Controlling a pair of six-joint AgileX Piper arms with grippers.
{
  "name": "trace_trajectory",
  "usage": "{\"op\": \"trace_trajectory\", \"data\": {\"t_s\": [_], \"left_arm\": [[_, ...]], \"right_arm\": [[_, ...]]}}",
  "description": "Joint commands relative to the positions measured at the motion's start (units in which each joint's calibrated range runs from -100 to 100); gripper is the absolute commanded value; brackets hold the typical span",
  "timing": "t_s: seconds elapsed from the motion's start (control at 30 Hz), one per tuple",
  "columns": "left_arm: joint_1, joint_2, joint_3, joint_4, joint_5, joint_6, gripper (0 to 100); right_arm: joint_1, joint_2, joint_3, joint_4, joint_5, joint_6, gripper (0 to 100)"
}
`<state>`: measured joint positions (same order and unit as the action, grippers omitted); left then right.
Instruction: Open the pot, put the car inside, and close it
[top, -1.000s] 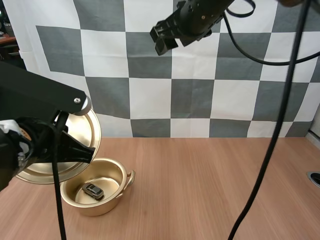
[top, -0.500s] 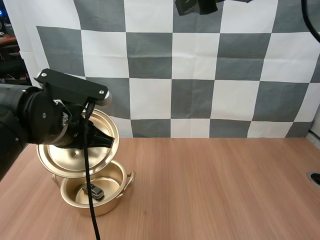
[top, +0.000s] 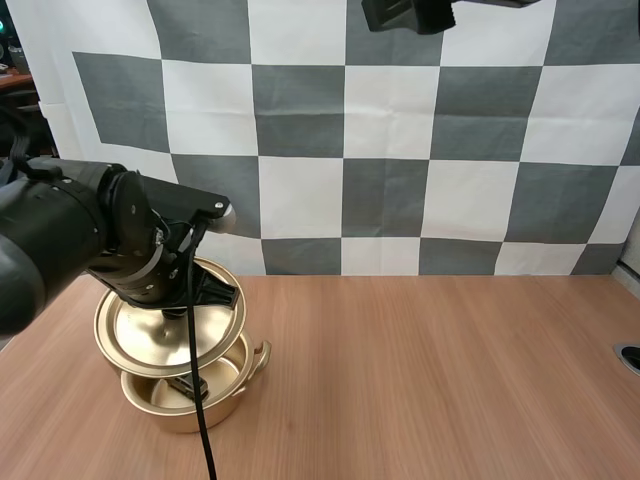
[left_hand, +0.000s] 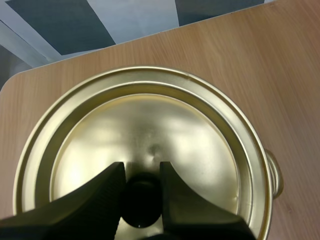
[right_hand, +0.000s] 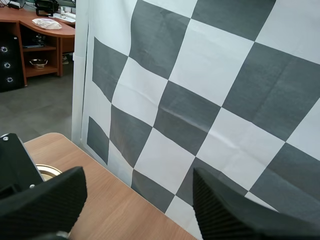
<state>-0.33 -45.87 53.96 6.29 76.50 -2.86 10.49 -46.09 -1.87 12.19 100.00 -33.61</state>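
The left pincer (left_hand: 141, 189) pinches the black knob (left_hand: 141, 200) of the gold lid (left_hand: 150, 135), one finger on each side of it. In the high view the left arm holds that lid (top: 150, 335) over the gold pot (top: 190, 408), which stands on the tabletop (top: 430, 380) near its left edge. The lid is slightly tilted and sits very close to the pot's rim without being seated, so a gap is left open on the near side. Whether the lid touches the rim anywhere cannot be told. Through the gap a small dark part of the car (top: 190, 386) shows inside the pot, on its bottom. One pot handle (top: 262, 352) sticks out from under the lid on the side toward the tabletop's right edge.

The right pincer (right_hand: 139, 175) is spread wide with nothing between its fingers. It is raised well above the tabletop's far edge, where the right arm (top: 410, 12) shows in the high view.
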Motion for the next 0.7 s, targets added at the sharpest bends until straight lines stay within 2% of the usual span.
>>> {"op": "trace_trajectory", "data": {"t_s": [0.0, 0.13, 0.37, 0.67], "left_arm": [[-0.01, 0.8, 0.0, 0.0, 0.6, 0.0, 0], [-0.01, 3.3, 0.8, 0.0, 0.4, 0.0, 0], [-0.01, 7.2, 6.0, 0.0, -7.7, 0.0, 0], [-0.01, 10.6, 7.0, 0.0, -12.3, 0.0, 0]], "right_arm": [[0.0, -0.1, 0.1, -0.1, 0.0, 0.1, 100], [0.0, 0.0, 0.1, 0.1, 0.0, 0.1, 100], [0.0, 0.0, 0.1, 0.1, 0.0, 0.1, 100], [0.0, 0.0, 0.1, 0.3, 0.0, 0.1, 100]]}}
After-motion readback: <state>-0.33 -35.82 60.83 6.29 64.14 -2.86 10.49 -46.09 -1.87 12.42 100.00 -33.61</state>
